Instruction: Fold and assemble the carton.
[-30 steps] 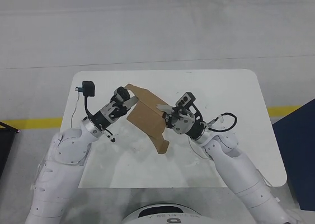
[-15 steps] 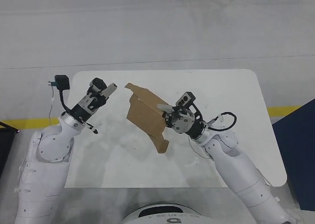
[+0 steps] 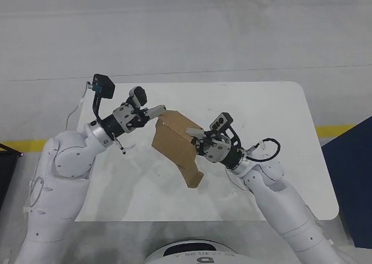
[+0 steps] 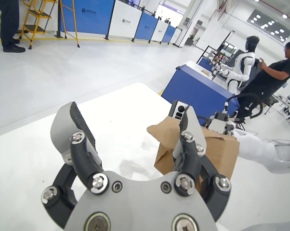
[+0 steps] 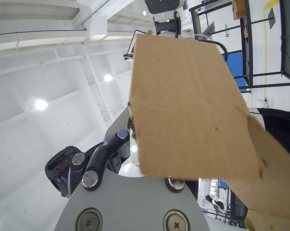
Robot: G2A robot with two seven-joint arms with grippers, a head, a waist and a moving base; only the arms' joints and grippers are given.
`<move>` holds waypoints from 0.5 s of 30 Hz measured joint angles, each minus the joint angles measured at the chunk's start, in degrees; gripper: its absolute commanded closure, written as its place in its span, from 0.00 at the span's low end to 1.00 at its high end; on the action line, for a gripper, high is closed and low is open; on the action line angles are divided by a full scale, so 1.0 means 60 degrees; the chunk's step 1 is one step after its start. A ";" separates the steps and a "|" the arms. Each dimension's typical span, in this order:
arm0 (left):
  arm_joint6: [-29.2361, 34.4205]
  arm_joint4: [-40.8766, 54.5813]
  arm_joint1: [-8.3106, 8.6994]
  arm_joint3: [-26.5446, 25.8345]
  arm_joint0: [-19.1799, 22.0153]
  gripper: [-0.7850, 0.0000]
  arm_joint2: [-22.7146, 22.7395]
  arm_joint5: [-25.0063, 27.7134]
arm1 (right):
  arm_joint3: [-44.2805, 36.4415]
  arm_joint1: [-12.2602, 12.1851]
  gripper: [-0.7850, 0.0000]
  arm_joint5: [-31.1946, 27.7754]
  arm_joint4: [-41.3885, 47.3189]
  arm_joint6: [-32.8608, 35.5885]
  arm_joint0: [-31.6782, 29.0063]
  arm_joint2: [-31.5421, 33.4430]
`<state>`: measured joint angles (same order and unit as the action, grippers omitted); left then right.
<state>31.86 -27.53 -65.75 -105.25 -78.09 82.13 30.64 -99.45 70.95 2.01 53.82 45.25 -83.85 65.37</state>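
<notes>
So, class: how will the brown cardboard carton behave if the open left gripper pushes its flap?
Likely light: the right gripper alone grips the brown cardboard carton. Panels look stiff, but the creased flap would probably hinge when pushed.

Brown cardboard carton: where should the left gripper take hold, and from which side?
Grip the thin projecting flap at the far left corner of the brown cardboard carton, coming in from the robot's left. The right gripper clamps the opposite side, so that side is taken; the open left gripper sits beside this corner, and a single-layer flap should fit between its jaws.
</notes>
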 measured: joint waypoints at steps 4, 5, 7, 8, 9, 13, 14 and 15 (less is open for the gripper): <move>0.0037 0.0157 0.0046 -0.0034 -0.0158 0.00 0.0104 0.0116 | -0.0194 -0.0045 1.00 0.0027 -0.0073 -0.0026 -0.0235 0.0177; 0.0057 0.0174 0.0058 -0.0066 -0.0210 0.00 0.0138 0.0131 | -0.0229 -0.0053 1.00 0.0034 -0.0083 -0.0026 -0.0277 0.0205; 0.0143 0.0199 0.0087 -0.0161 -0.0345 0.00 0.0196 0.0167 | -0.0299 -0.0067 1.00 0.0055 -0.0099 -0.0015 -0.0353 0.0257; 0.0189 0.0211 0.0099 -0.0209 -0.0407 0.00 0.0207 0.0183 | -0.0322 -0.0073 1.00 0.0068 -0.0111 -0.0012 -0.0374 0.0271; 0.0230 0.0215 0.0110 -0.0257 -0.0467 0.00 0.0210 0.0195 | -0.0344 -0.0077 1.00 0.0086 -0.0127 -0.0004 -0.0392 0.0277; 0.0285 0.0084 0.0148 -0.0473 -0.0718 0.00 0.0178 0.0224 | -0.0420 -0.0086 1.00 0.0146 -0.0150 0.0025 -0.0447 0.0250; 0.0263 0.0027 0.0156 -0.0521 -0.0764 0.00 0.0182 0.0223 | -0.0433 -0.0086 1.00 0.0154 -0.0139 0.0036 -0.0457 0.0236; 0.0236 -0.0006 0.0163 -0.0575 -0.0814 0.00 0.0195 0.0218 | -0.0445 -0.0085 1.00 0.0159 -0.0130 0.0050 -0.0468 0.0222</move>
<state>33.28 -27.57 -64.77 -108.69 -82.97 83.30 31.94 -102.12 70.44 2.96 53.03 45.55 -86.66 66.70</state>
